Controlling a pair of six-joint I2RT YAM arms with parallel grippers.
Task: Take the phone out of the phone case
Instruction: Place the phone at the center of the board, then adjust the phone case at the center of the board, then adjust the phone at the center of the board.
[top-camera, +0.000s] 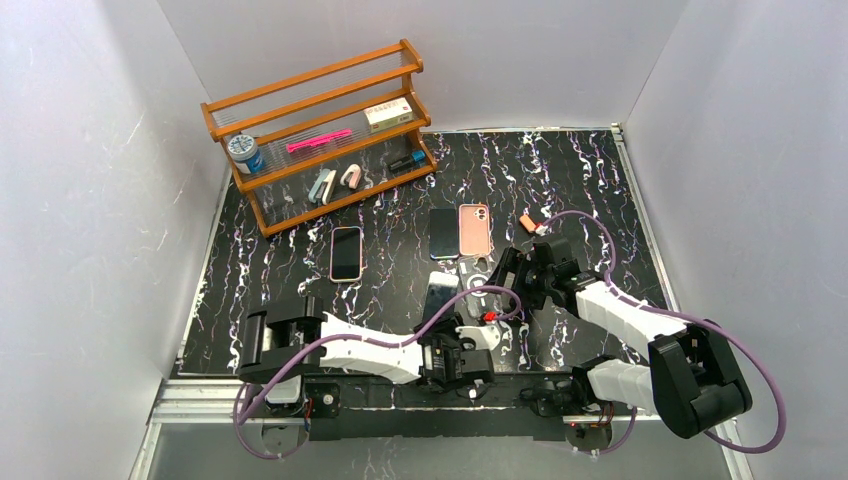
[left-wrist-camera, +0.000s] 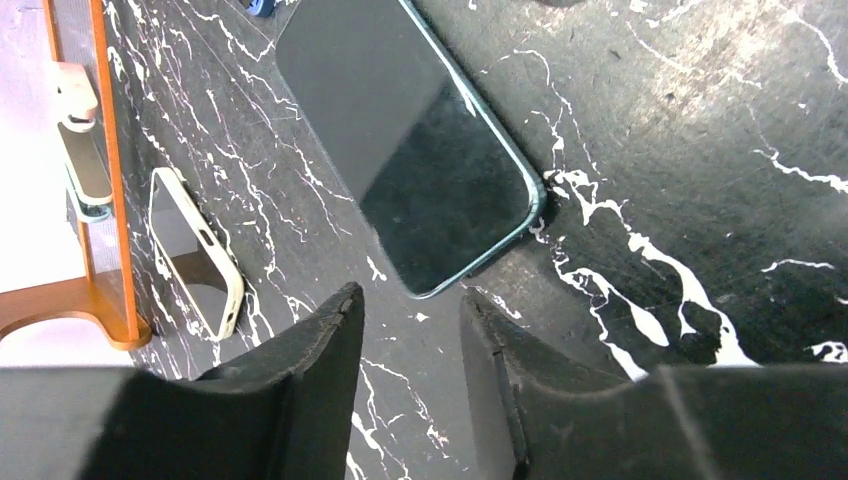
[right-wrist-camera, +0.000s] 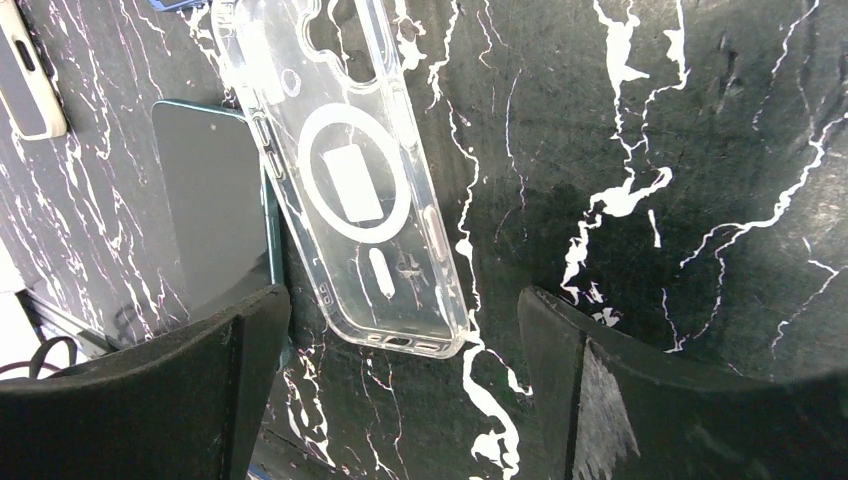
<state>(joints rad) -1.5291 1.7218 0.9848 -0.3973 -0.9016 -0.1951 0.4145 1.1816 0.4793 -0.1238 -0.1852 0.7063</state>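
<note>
- Phone: dark screen up, flat on the marble-patterned table, near the middle of the near edge. It is bare, with no case around it.
- Clear case: empty, flat on the table at 3 o'clock of the phone. Its long edge is against the phone's side; I cannot tell whether it touches or slightly overlaps.
- Left claw: fingers a little apart with nothing between them, hovering at 6 o'clock of the phone's near corner.
- Right claw: fingers spread wide and holding nothing, with the case's near end just ahead of the gap.
- Step in hand: by my judgement the separation is done, since phone and case lie side by side and neither is gripped.
- Next move calls for: drawing both arms straight back and up, without nudging the case onto the phone or dragging either along.
- Markings, case: a printed ring with a bar below it and a camera cut-out; no wording.
- Markings, phone: no brand visible on the glass.
- Wooden rack, at 11 o'clock of the table: a pale box on it carries print too small to read.
</note>
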